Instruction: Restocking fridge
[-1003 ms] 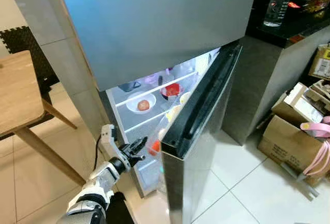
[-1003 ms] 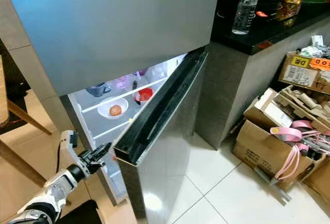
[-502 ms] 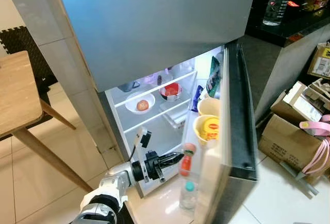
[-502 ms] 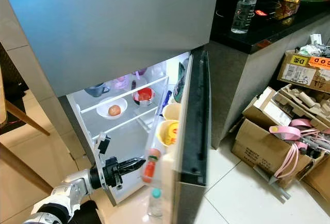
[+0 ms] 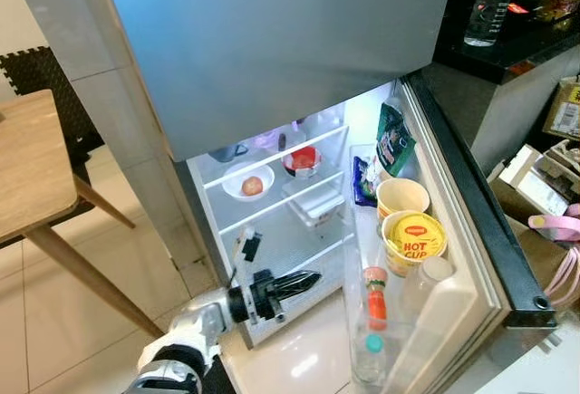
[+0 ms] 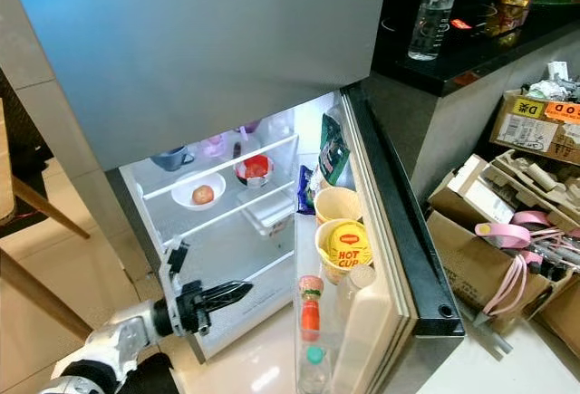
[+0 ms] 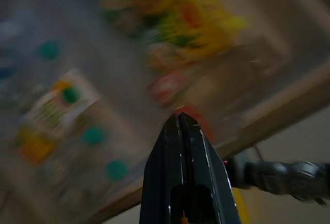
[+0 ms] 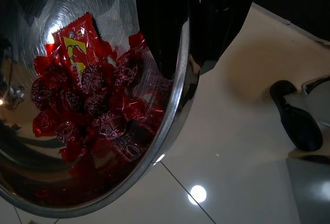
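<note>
Fridge door [image 6: 399, 231] stands wide open at centre right of the head view, lower compartment lit. Left hand [image 5: 308, 279] is extended at lower centre, in front of the compartment's bottom edge, its two black fingers pressed together to a point and empty. Judgement: it sits there as the arm that deals with the door, leaving the opening free for loading.

Right hand [image 8: 198, 23] grips the rim of a steel bowl [image 8: 170, 131], one finger inside and one outside the wall, in the upper part of the right wrist view. The bowl is filled with red-wrapped candies [image 8: 95, 108] and hangs over pale floor tile. Judgement: pinching the rim keeps the contents level and untouched.

Inside, upper left of the compartment: a white bowl with a reddish fruit [image 5: 251, 185] and a red-lidded container [image 5: 303, 158] on the glass shelf [image 5: 272, 163]. Door bins hold a yellow noodle cup [image 5: 413, 239], a plain cup [image 5: 402, 197], a green packet [image 5: 393, 139] and small bottles [image 5: 375, 296].

Judgement: stock not yet placed; free shelf space lies below the white bowl.
</note>
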You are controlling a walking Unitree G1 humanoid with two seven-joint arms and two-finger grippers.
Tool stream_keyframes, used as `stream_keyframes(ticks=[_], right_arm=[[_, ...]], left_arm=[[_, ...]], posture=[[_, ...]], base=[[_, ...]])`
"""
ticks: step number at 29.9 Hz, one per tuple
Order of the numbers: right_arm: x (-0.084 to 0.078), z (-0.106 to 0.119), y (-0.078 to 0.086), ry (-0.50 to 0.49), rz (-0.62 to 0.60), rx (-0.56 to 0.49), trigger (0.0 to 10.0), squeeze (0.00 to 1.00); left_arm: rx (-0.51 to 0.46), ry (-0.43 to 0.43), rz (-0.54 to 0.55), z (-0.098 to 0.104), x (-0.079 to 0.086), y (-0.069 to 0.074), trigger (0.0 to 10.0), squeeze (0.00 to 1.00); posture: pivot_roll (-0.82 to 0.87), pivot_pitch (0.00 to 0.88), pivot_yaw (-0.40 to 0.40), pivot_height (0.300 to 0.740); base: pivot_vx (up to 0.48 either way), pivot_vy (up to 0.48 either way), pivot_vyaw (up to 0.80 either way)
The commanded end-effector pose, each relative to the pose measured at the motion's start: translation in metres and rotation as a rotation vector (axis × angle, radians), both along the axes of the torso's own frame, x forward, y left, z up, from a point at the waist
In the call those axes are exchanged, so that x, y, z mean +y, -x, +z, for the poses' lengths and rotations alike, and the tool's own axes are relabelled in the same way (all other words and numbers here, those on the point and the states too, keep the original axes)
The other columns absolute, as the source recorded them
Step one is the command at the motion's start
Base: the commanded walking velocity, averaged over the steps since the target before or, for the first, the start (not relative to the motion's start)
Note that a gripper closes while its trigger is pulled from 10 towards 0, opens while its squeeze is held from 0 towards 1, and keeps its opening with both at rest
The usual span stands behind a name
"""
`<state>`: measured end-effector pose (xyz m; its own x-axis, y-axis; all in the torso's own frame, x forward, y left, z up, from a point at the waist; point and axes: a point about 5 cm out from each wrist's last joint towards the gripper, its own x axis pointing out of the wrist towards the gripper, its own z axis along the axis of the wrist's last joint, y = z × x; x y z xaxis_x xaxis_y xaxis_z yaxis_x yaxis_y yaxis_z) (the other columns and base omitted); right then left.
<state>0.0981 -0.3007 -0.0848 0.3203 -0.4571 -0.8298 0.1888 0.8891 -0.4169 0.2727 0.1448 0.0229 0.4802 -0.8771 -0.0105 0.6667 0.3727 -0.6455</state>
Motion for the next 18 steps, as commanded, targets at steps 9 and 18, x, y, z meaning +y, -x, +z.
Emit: stream_keyframes(ticks=[9,18], right_arm=[[0.001,-0.001,0.002,0.01,-0.032,0.009,10.0,0.0],[0.001,-0.002,0.004,0.003,-0.049,0.014,10.0,0.0]], left_arm=[[0.271,-0.198,0.409,-0.049,0.048,0.034,10.0,0.0],[0.408,-0.305,0.611,-0.072,0.067,0.06,10.0,0.0]], posture=[[-0.11,0.0,0.02,0.74],[-0.11,0.0,0.018,0.74]], base=[[0.0,0.0,-0.07],[0.0,0.0,-0.77]])
